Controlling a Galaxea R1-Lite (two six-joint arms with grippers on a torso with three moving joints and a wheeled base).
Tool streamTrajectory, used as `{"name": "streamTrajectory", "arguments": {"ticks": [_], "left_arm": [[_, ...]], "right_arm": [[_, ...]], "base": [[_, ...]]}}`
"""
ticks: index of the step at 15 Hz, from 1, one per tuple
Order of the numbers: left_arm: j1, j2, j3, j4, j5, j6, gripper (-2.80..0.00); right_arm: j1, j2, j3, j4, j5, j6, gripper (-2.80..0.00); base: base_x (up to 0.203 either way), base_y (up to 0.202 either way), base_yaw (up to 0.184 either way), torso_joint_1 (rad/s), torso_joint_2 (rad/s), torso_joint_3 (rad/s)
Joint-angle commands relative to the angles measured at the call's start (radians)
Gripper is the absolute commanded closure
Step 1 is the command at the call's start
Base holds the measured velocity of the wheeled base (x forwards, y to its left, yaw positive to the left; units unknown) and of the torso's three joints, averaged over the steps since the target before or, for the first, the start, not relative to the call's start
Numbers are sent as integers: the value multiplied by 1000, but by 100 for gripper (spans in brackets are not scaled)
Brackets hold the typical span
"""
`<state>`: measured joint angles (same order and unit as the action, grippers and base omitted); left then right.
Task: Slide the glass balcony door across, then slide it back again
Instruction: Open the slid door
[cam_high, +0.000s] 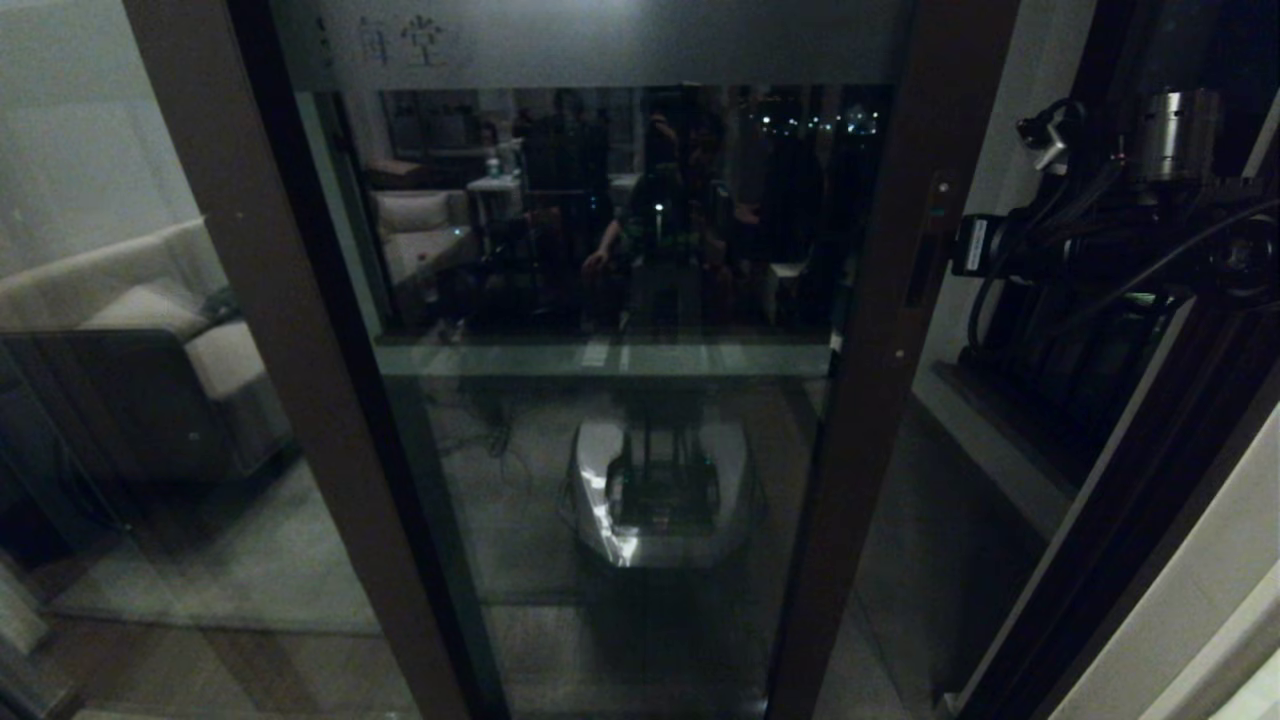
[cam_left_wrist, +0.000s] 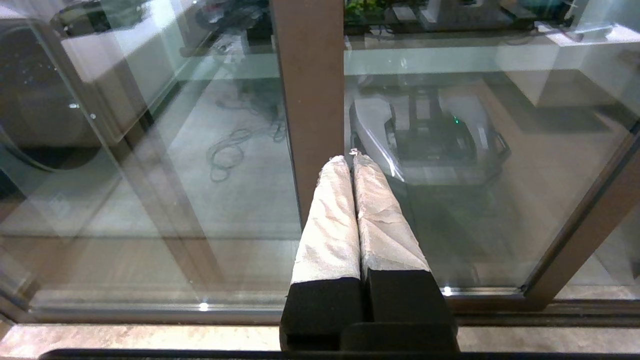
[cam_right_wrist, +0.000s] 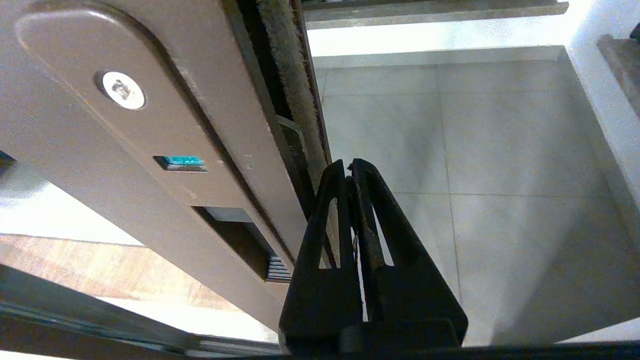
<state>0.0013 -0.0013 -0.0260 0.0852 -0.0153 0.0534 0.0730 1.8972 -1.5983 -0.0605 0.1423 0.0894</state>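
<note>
Straight ahead of the robot: the glass balcony door, a tall pane in a dark brown frame, fills the middle of the head view.
Top of the door: a frosted band with small characters crosses the glass.
Door position: its right-hand stile stands apart from the wall, with tiled floor showing in the gap beside it.
Handle: a slim recessed handle plate sits on that stile, with a screw head and a dark rectangular pocket.
Right gripper: the right gripper is raised at handle height just beside the stile's outer edge, black fingers pressed together, gripping nothing; contact with the edge cannot be told.
Left gripper: the left gripper hangs low facing the glass, its cloth-wrapped fingers closed together and empty.
Left of the door: a second brown-framed pane shows a pale sofa.
Reflection: the robot's base is mirrored in the door glass.
</note>
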Motion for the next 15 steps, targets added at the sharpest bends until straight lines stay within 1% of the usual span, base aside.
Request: {"name": "streamTrajectory", "arguments": {"ticks": [1,3,5,6,8,10,15], "left_arm": [[0,0,0,1,0,0,0],[0,0,0,1,0,0,0],[0,0,0,1,0,0,0],[0,0,0,1,0,0,0],[0,0,0,1,0,0,0],[0,0,0,1,0,0,0],[0,0,0,1,0,0,0]], "right_arm": [[8,-1,9,-12,5,1,0],[10,0,13,-18,5,3,0],[14,-5,23,-19,6,32,0],[14,-13,39,-20,6,33,0],[8,-24,61,-56,4,38,0],[7,-28,63,-67,-10,73,0],[14,-27,52,-67,-10,78,0]], "base": [[0,0,0,0,0,0],[0,0,0,0,0,0],[0,0,0,0,0,0],[0,0,0,0,0,0],[0,0,0,0,0,0],[0,0,0,0,0,0],[0,0,0,0,0,0]]}}
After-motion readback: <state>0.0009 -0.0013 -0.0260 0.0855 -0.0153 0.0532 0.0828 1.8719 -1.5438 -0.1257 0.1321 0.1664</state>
